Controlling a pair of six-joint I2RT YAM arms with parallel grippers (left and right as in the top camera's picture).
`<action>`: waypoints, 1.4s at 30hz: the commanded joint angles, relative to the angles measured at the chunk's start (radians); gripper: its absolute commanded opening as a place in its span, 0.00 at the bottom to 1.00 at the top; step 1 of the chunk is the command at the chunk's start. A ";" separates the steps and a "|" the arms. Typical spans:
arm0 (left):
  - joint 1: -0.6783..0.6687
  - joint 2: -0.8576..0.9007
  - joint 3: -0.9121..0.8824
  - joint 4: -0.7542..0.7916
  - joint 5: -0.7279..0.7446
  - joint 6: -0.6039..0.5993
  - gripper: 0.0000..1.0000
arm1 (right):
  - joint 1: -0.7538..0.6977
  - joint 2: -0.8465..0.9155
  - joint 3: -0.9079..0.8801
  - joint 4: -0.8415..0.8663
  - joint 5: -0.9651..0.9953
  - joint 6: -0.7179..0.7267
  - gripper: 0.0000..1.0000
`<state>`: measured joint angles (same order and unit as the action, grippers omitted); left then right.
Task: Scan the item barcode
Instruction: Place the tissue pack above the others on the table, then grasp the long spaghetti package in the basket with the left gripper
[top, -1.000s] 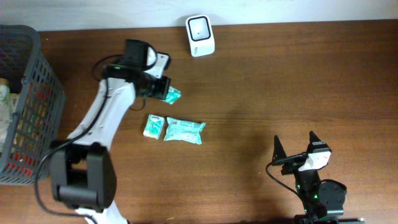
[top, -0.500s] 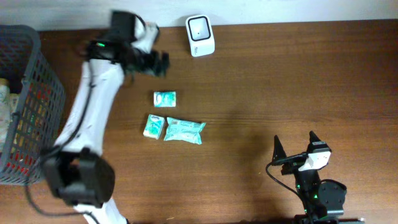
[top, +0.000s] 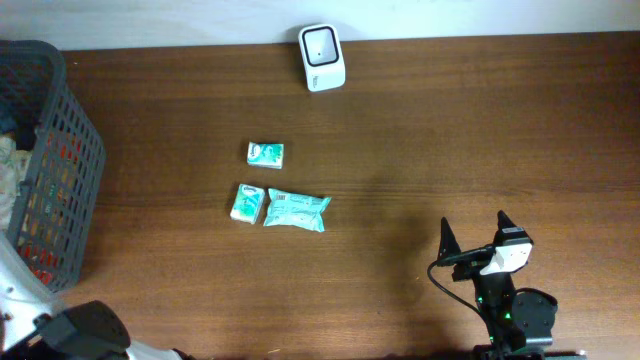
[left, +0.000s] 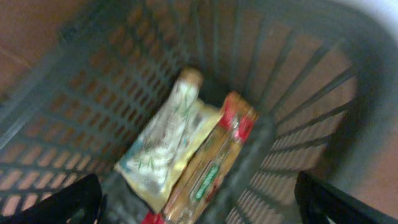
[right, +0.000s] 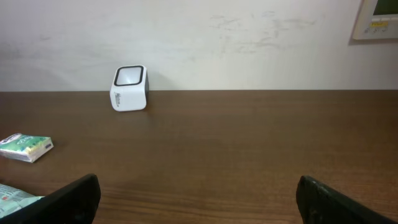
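The white barcode scanner (top: 322, 44) stands at the table's far edge and also shows as the scanner (right: 129, 88) in the right wrist view. Three teal items lie mid-table: a small packet (top: 265, 154), another small packet (top: 246, 203) and a larger pouch (top: 297, 210). My left gripper (left: 199, 211) is open over the grey basket (left: 298, 93), nothing between its fingers. Below it lie a pale yellow bag (left: 165, 146) and a brown and red packet (left: 214, 168). The overhead view does not show that gripper. My right gripper (top: 474, 230) stands open and empty near the front right.
The basket (top: 70, 170) sits at the table's left edge. From the right wrist, a teal packet (right: 26, 147) lies at far left, with the wall behind the table. The left arm's base (top: 80, 335) is at the bottom left corner.
My left gripper opened and left the small teal packet on the table above the other two. The left arm then swung left over the basket. The right arm has not moved.
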<state>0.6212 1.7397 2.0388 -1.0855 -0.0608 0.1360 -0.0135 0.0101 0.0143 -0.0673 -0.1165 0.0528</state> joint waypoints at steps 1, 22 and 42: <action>0.050 0.036 -0.137 0.032 0.016 0.140 0.94 | -0.006 -0.007 -0.009 0.000 0.005 0.008 0.99; 0.168 0.452 -0.239 0.105 0.361 0.415 0.73 | -0.006 -0.007 -0.009 0.000 0.005 0.008 0.99; 0.167 0.165 0.168 0.038 0.361 0.081 0.00 | -0.006 -0.007 -0.009 0.000 0.005 0.008 0.99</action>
<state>0.7849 2.1334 2.0426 -1.0725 0.2779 0.3824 -0.0135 0.0101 0.0143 -0.0669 -0.1165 0.0532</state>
